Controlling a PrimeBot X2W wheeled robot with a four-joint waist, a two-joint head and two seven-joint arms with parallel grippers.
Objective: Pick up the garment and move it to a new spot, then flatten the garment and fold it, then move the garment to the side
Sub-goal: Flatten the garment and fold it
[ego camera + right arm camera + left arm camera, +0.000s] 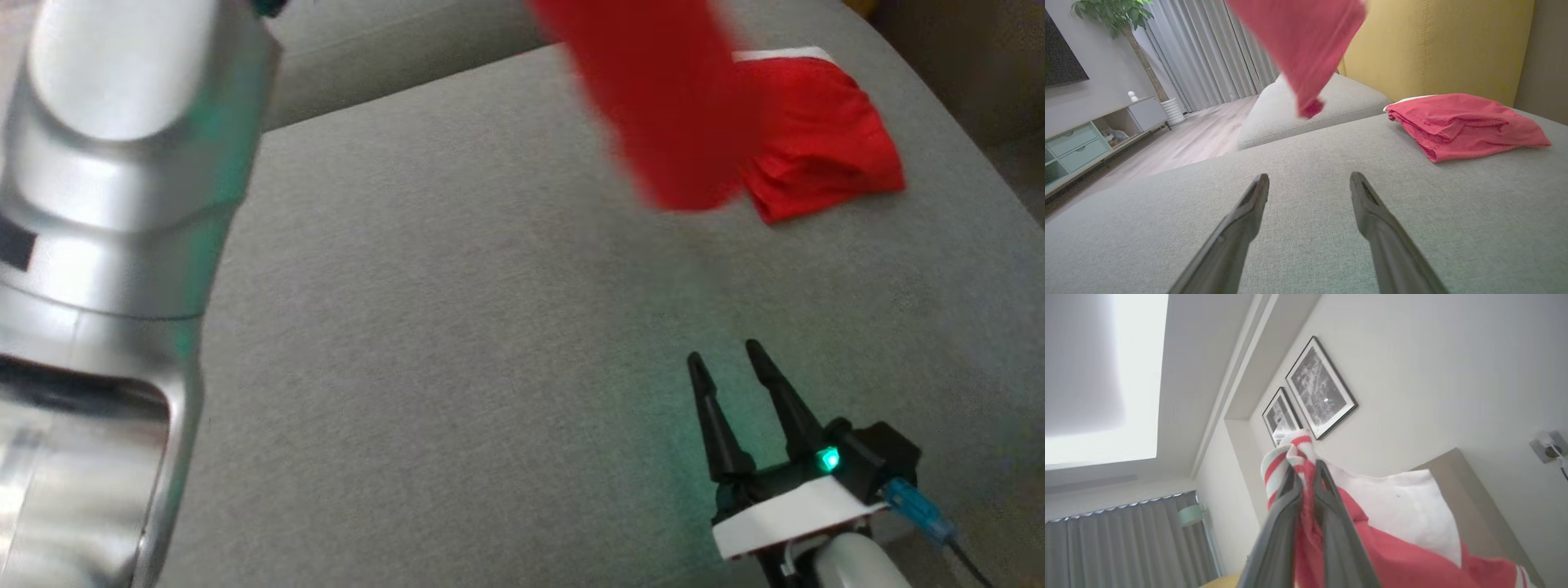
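Grey sofa cushion [457, 343] serves as the working area. At left, the raised silver forearm [106, 204] carries the left tool [1304, 467], clenched on the striped cuff [1274, 463] of the red garment [661, 106], which hangs clear of the cushion, presumably so it travels without dragging. The right tool [722, 353], released, hovers low over bare fabric, probably ready for flattening. A second red garment [824, 139] lies folded at far right, out of the way.
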